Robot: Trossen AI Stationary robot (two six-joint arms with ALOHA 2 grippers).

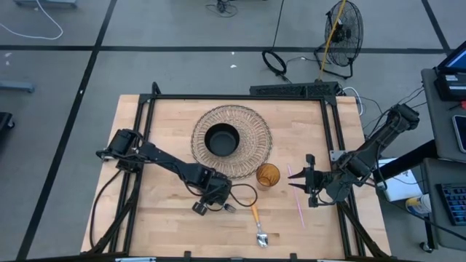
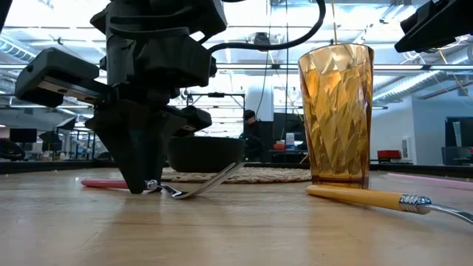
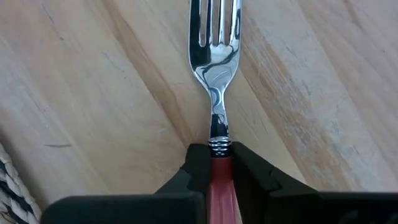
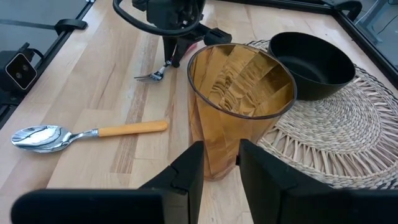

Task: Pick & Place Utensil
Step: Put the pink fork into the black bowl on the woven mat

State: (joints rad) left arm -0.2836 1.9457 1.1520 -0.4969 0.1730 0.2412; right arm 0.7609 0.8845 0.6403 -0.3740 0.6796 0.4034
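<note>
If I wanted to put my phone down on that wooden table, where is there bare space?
Bare wood lies left of the round woven placemat and along the near left edge. It is crowded around the amber ribbed glass, yellow-handled spoon and the left gripper shut on the red-handled fork.

Bowl [image 1: 222, 139] on mat [image 1: 255, 124] — cup [image 1: 267, 175] beside.

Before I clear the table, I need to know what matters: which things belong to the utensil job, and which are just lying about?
In the job:
- fork, red handle clamped in the left gripper
- amber cup
- yellow-handled spoon

Lying about:
- black bowl
- woven mat
- pink straw
- right gripper, waiting behind the cup
</note>
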